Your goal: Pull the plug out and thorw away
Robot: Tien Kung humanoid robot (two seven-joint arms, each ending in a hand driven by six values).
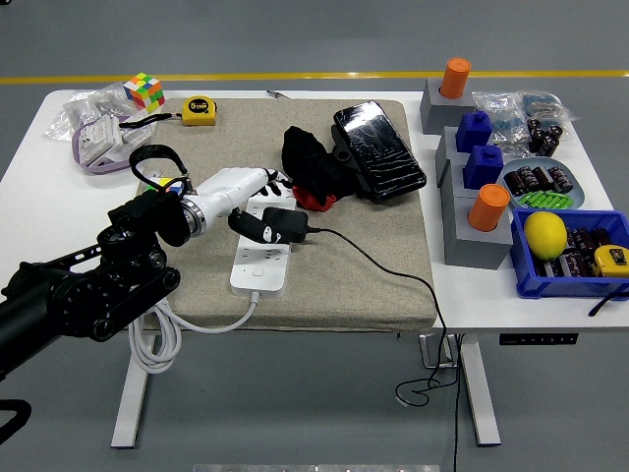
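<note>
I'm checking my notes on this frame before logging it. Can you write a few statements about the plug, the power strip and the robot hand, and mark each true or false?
1. The black plug sits in the white power strip. True.
2. The left robot hand is at the plug. True; whether it grips it cannot be told.
3. The power strip lies on the bare white table. False: it lies on the beige mat.
4. The plug's cable runs off the table's far edge. False: it trails over the near edge and hangs down.
5. A lemon lies in the blue bin. True.
</note>
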